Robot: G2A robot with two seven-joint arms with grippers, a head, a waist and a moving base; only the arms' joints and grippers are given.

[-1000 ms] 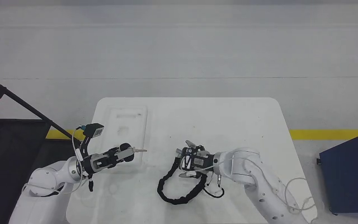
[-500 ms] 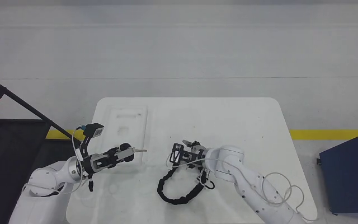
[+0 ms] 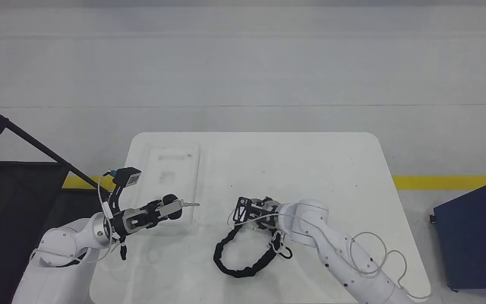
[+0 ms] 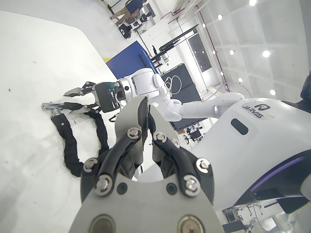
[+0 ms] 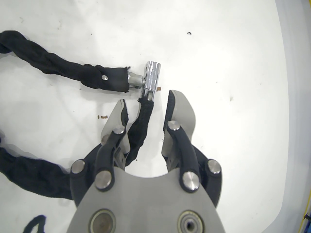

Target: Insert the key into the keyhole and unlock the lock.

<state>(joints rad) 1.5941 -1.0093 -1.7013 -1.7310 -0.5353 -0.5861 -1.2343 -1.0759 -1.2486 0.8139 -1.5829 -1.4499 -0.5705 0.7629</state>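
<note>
Bright ceiling lamps (image 4: 252, 1) cast soft shadows on the white table (image 3: 319, 167); wrist views curve at the edges.

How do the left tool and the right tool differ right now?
The left tool is shut on the key; the right tool is open, gripping nothing. The left tool stands well apart from the lock; the right tool straddles the chain's black sleeve right beside it. Both face each other.

White table (image 3: 326, 167): black chain lock (image 3: 218, 255), white tray (image 3: 175, 173).
</note>
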